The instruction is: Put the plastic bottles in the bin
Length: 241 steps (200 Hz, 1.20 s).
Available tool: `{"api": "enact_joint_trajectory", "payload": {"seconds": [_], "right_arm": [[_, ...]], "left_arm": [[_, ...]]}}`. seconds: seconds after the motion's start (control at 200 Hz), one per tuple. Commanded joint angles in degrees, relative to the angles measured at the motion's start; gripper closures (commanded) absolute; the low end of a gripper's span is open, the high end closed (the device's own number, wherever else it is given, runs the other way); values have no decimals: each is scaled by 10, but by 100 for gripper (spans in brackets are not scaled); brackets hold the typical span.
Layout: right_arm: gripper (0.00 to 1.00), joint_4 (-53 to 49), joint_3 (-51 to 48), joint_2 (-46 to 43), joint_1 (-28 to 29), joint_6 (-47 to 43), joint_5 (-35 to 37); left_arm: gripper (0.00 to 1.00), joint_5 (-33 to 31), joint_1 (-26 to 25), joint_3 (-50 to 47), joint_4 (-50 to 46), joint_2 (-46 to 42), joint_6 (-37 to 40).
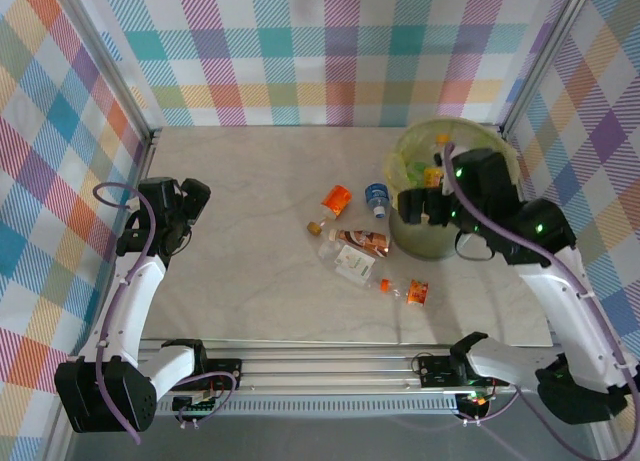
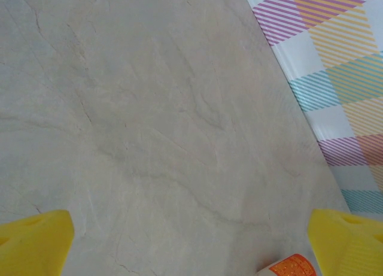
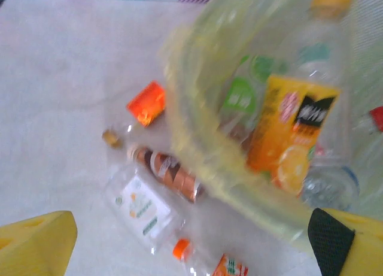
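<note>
Tipping of round grey-green bag-lined bin (image 1: 421, 245) poss. if clipped by right gripper (image 1: 412, 207); jaws spread, also on left gripper (image 1: 186, 195).

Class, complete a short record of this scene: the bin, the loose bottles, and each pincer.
bin: far right of table, bag-lined, several bottles inside
loose bottles: five lying on table, left of bin
left pincer: open, empty, over bare table
right pincer: open, empty, at the bin's left rim
</note>
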Motion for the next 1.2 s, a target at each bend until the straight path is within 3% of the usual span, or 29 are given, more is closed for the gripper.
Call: {"api": "enact_joint_trajectory", "payload": {"seconds": [0.0,0.16,0.285,0.44,0.67,1.045,1.2], "right_arm": [[0,-55,-53,-18,70,35,75],[0,-137,-117,13,179,118,130],[0,-167,-151,64,211,150,107],[0,-143,-199,113,211,143,46],[0,-128,-213,186,208,148,28],[0,-66,-259,262,135,183,29],[0,-57,-258,293,133,169,46]], "left_arm": [[0,7,5,5,13,0,12],[0,5,4,9,13,0,19],[0,1,4,8,13,1,22],[0,9,5,7,16,7,26],[0,12,4,9,18,7,31],[0,20,5,13,21,13,32],[0,15,5,13,18,12,33]]}}
